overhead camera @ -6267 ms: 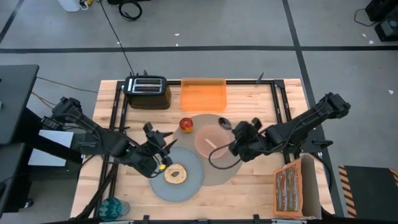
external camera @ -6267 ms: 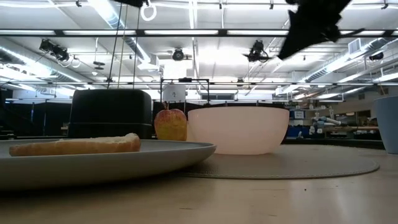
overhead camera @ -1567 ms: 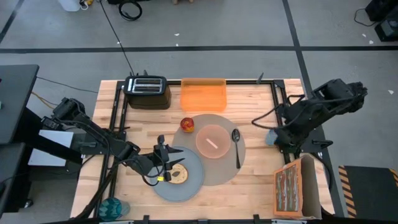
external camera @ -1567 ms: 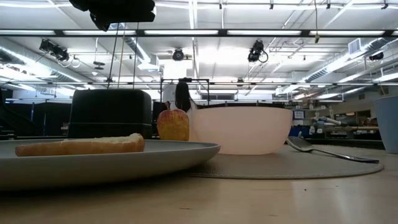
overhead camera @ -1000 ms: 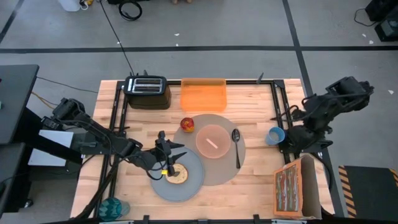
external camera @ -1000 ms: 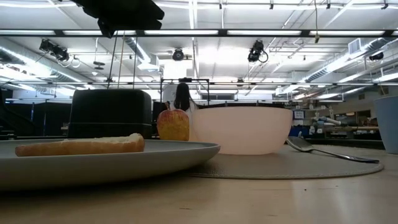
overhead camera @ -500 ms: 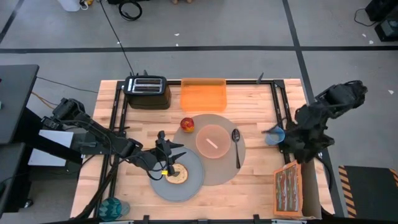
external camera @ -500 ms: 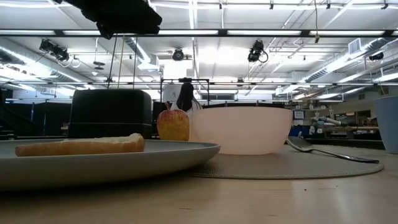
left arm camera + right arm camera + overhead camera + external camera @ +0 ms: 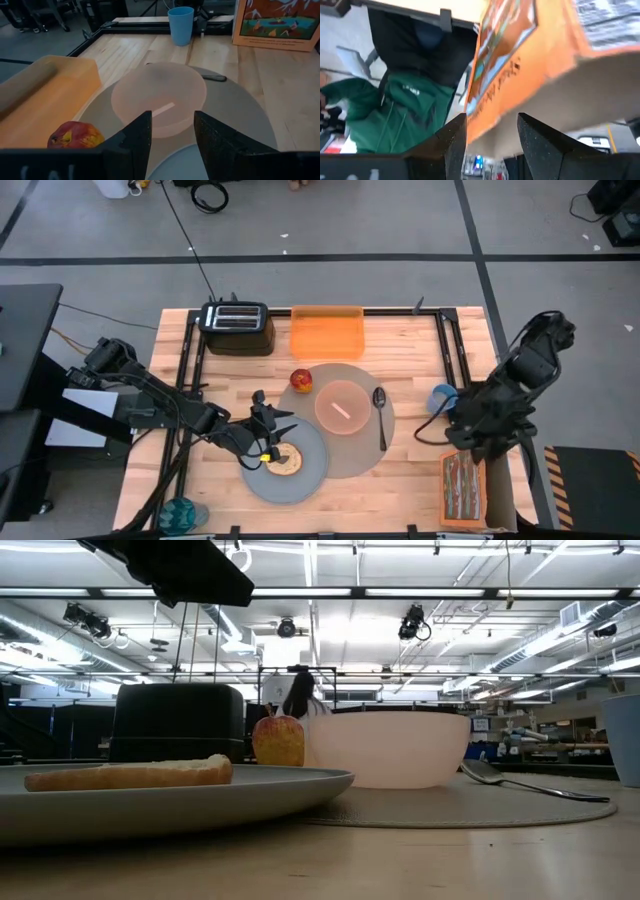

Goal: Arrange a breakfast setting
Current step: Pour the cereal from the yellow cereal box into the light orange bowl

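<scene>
1 placemat (image 9: 345,465), mid-desk. On it: 1 pink bowl (image 9: 341,407), 1 spoon (image 9: 380,415), 1 apple (image 9: 300,380) at far rim. 1 plate (image 9: 300,485) overlapping near-left rim, w/ 1 bagel (image 9: 284,461). 1 blue cup (image 9: 442,397) by desk's right edge. Left gripper (image 9: 171,132) above plate, part open, holding nothing. Right gripper (image 9: 490,131) near right edge, part open, empty; its wrist view shows orange box (image 9: 520,55), green-clad person (image 9: 395,115).

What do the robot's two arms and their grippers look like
Both arms are dark, nearly black, jointed links with black cables running alongside. The left gripper ends in two slim dark fingers with a small yellow mark near them. In the left wrist view its fingers are flat, matte black, finely textured pads with squared tips. The right gripper has the same black textured fingers.
</scene>
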